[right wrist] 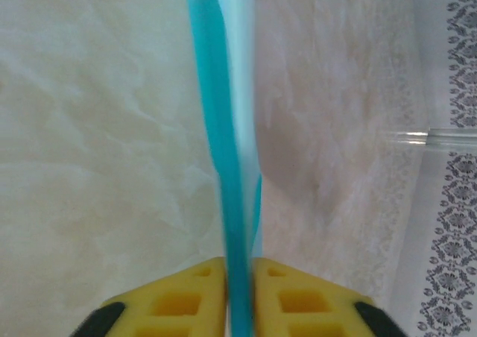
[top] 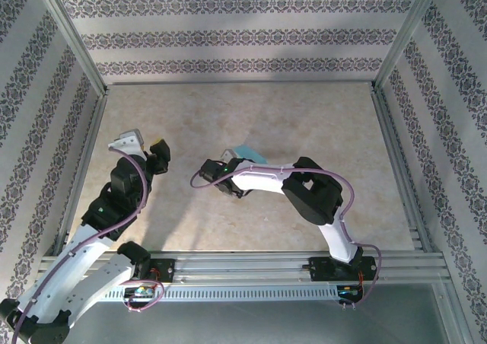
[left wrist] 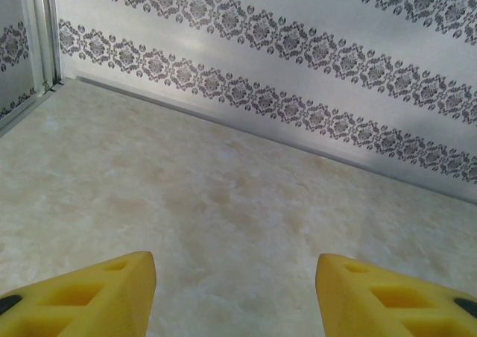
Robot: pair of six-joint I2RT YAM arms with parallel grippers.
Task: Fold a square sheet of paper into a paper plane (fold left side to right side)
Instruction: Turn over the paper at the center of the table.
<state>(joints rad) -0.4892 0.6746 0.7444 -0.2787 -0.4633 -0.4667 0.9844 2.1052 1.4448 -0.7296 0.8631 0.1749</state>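
Your right gripper (right wrist: 238,270) is opening around the folded turquoise paper (right wrist: 220,128) at mid-table. The paper stands edge-on, its long axis running straight out from the jaws along the fingers. Your left gripper (left wrist: 235,296) hangs spread and empty, well to the left of it, so the right arm is nearer.

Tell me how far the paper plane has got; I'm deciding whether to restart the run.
Done: the paper looks folded into layers, seen edge-on. In hand: the right gripper is opening around it over the table; the left gripper is open, holding nothing. Left: letting go of it fully; whether more folds are needed can't be told.
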